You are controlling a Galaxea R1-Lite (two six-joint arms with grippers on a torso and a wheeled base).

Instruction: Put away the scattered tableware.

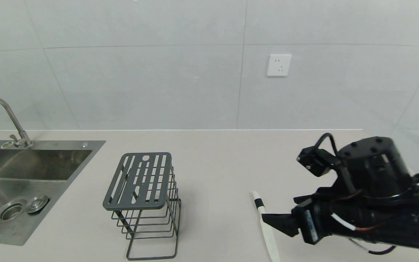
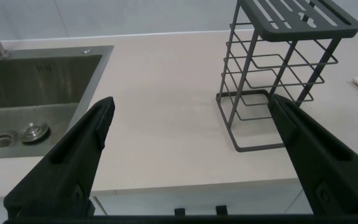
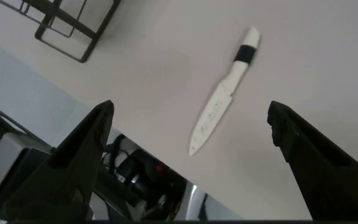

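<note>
Head view: pale bench (image 1: 224, 163) under grey tiled wall (image 1: 140, 83), sink (image 1: 31, 171) left, wire rack (image 1: 140, 182) centre; white knife (image 1: 269, 238) lies lower right by right gripper (image 3: 189, 109); its fingers and left gripper's (image 2: 191, 101) are spread.

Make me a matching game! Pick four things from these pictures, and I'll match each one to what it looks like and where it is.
Things
1. knife
2. rack
3. sink
4. socket

Looks and places
A. dark wire, standing upright in the middle of the counter
B. white square, up on the wall
C. white with a black band, lying flat on the counter
D. shiny metal, set into the counter's left end

Pairs: 1-C, 2-A, 3-D, 4-B
</note>
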